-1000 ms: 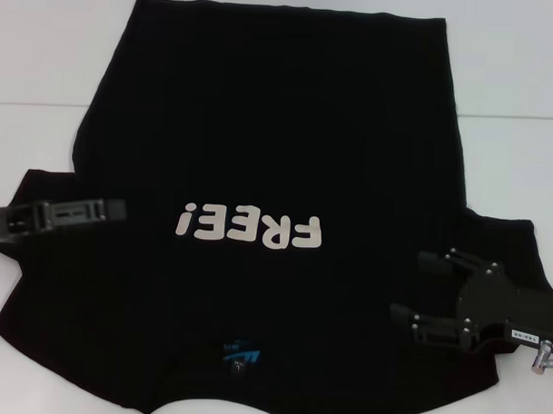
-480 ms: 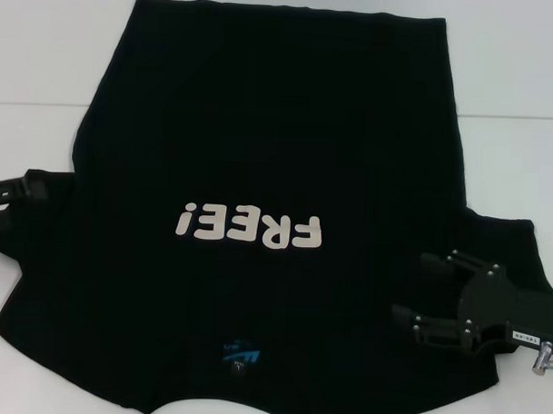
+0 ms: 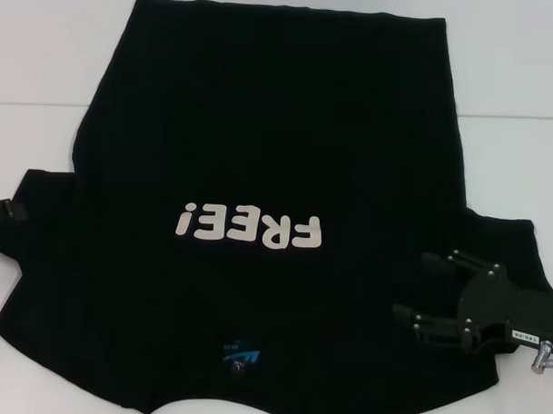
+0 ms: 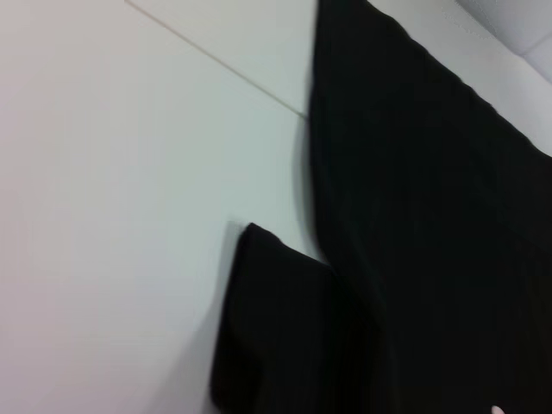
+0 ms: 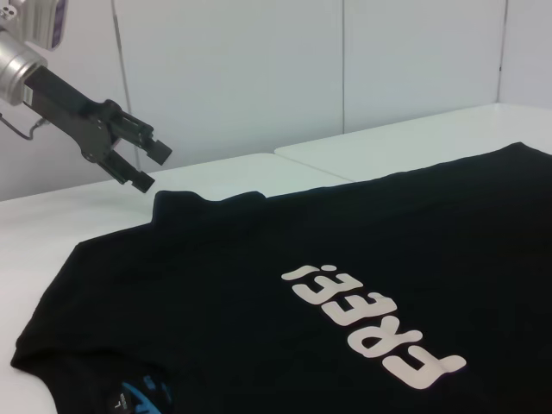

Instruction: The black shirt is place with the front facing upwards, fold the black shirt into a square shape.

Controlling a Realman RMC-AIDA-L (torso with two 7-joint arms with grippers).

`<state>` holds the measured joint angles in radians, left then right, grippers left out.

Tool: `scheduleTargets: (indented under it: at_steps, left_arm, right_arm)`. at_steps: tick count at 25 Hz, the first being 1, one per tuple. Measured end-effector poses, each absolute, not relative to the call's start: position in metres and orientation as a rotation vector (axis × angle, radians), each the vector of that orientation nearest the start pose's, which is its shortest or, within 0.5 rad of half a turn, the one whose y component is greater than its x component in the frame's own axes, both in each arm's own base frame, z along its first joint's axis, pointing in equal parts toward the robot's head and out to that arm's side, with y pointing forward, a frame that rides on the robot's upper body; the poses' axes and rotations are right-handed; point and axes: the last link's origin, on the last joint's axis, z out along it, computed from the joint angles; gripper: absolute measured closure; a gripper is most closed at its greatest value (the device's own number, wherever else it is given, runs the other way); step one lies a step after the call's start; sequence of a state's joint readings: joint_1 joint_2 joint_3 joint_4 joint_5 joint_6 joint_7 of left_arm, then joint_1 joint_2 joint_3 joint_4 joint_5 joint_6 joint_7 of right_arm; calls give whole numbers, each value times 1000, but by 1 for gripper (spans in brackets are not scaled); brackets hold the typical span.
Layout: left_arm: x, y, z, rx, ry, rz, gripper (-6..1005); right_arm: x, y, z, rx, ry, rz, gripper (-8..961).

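The black shirt [image 3: 270,143] lies flat on the white table, front up, with white letters "FREE!" [image 3: 248,229] and a blue neck label [image 3: 242,356] near my side. My right gripper [image 3: 408,286] is open and hovers over the shirt's right sleeve. My left gripper [image 3: 13,211] shows only its tips at the left edge of the head view, beside the left sleeve. In the right wrist view the left gripper [image 5: 152,166] is open and empty, above the table just off the sleeve. The left wrist view shows the sleeve [image 4: 285,336] and the shirt body [image 4: 431,216].
The white table [image 3: 46,54] extends around the shirt, with a seam line [image 3: 507,118] across it. A white wall [image 5: 259,69] stands behind the table in the right wrist view.
My left gripper has drawn back to the left, off the shirt's left sleeve and nearly out of the head view. The right gripper and the shirt have not moved.
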<state>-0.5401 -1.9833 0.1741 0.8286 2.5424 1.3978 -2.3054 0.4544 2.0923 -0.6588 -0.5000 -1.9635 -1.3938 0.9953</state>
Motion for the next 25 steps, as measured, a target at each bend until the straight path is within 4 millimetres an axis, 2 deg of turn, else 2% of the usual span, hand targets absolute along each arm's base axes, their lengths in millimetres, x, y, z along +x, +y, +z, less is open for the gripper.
scheduleTargets:
  at_steps: [6,17,25]
  left_arm:
    - [-380,337,105,-1706,-1774,-488,67]
    - [-391,337,105,-1633,-1757,-469,67]
    - [-392,339,99,-1629,-1763,-472,66]
  right_arm:
    - [304,309,-29,-2609,439,583,18]
    - [304,309,-29,-2609,440,583,19]
    - [304,309,-29,-2609,439,583,19]
